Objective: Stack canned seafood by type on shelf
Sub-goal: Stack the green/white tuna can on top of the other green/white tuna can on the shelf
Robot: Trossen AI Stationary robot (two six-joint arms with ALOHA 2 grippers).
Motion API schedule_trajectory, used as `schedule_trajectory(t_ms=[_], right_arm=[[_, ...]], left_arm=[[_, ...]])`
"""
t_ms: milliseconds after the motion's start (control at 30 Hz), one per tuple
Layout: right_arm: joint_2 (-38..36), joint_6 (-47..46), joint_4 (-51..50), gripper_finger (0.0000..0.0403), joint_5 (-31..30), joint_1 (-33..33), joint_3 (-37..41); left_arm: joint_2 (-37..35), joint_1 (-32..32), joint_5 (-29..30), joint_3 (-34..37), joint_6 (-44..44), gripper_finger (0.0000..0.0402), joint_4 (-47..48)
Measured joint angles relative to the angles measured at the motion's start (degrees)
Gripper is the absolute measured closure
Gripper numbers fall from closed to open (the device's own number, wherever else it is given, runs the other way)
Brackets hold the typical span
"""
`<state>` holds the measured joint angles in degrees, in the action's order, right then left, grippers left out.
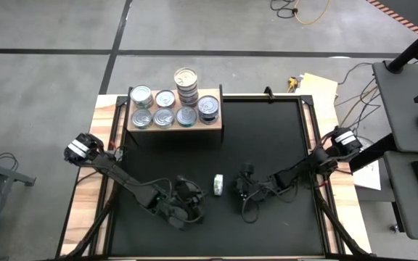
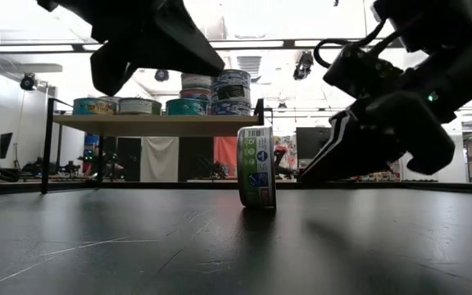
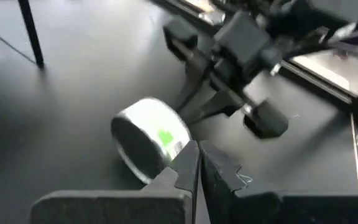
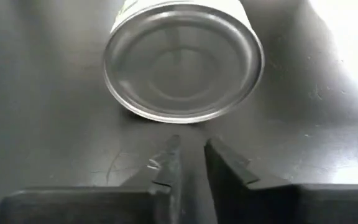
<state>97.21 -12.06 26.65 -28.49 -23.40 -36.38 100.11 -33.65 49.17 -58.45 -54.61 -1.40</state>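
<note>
From above, one can [image 1: 218, 185] lies out on the black worktop [image 1: 267, 145], between the left pincer [image 1: 191, 194] and the right pincer [image 1: 241, 190]. The wooden shelf [image 1: 212, 125] at the far edge carries the other tins, one stack [image 1: 186, 85] rising several high.

At table height the lone can [image 2: 256, 166] stands on its rim like a wheel, its blue-white label facing sideways. So it may roll; a good pickup would likely close on the flat ends, squarely and slowly.

The left wrist view shows that arm's fingers [image 3: 185, 171] pressed shut on nothing, just beside the can [image 3: 149, 138], whose wrapper is glossy with a green mark.

The right wrist view looks onto the can's dull silver end [image 4: 182, 62], ringed with shallow ridges. This arm's fingers [image 4: 169, 165] leave only a narrow gap, holding nothing, tips just short of the tin. They would need to spread wider before advancing.
</note>
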Motion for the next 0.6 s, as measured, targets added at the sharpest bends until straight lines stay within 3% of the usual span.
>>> schedule_trajectory(t_ms=[267,600], right_arm=[[1.9,0.1,4.4,0.0391,0.3,-0.9,0.0],[2.3,0.1,7.7,0.039,0.4,-1.4,0.0]], left_arm=[[4.0,0.2,1.9,-3.2,-1.2,0.0369,0.0],[9.7,1.5,2.4,-8.2,-1.5,0.0227,1.1]])
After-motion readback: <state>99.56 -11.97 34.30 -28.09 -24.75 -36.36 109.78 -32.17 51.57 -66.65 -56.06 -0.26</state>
